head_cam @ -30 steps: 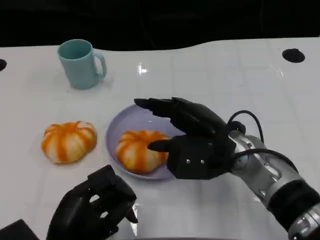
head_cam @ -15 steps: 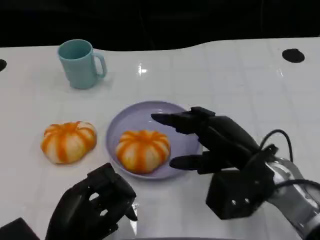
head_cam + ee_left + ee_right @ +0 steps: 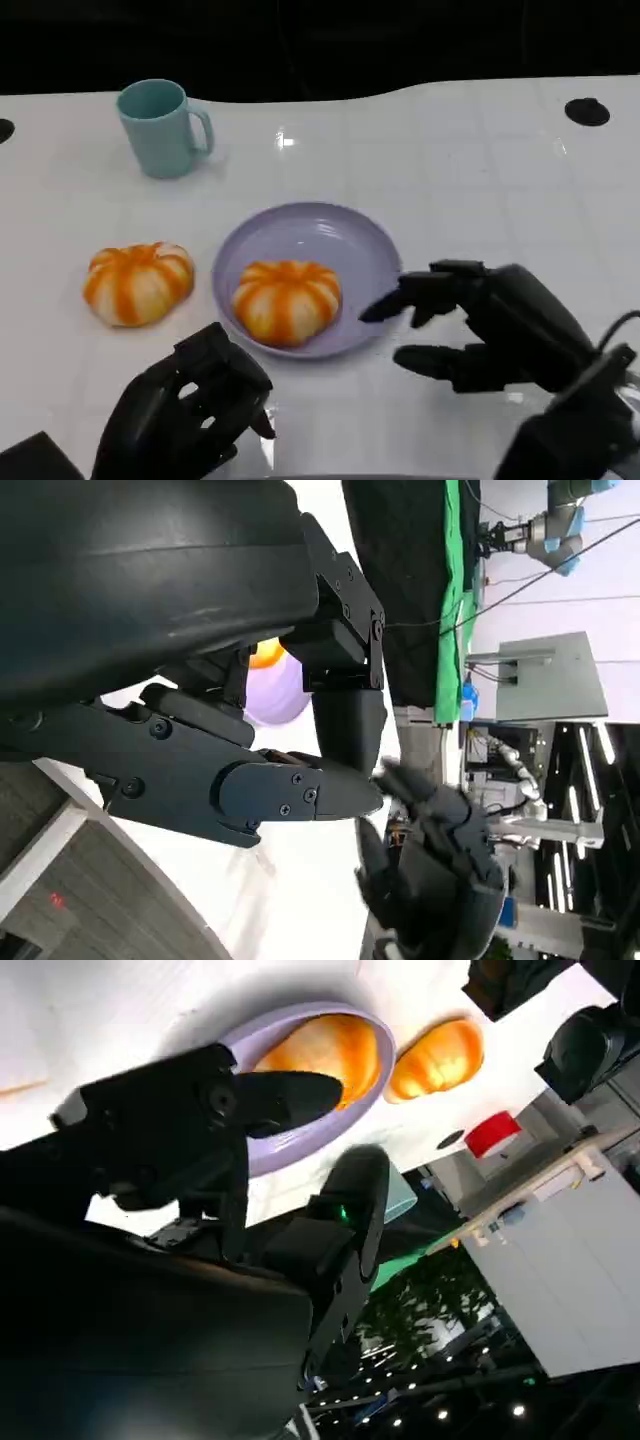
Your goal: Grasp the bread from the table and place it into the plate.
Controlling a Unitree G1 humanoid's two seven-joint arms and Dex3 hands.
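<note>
Bread [image 3: 286, 300] lies in the lavender plate [image 3: 340, 235]. A second bread [image 3: 137, 282] sits on the tabletop [image 3: 450, 160] just beside the plate. The right robot hand [image 3: 490, 330] hovers near the plate, fingers spread, holding nothing. The left robot hand [image 3: 190, 415] has its fingers curled in, empty.

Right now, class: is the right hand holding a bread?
No: the right hand hangs open beside the plate, apart from the bread in it.

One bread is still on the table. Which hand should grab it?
Probably the left hand. It sits on the same side as the loose bread, while the right hand is across the plate and would have to reach over it.
</note>
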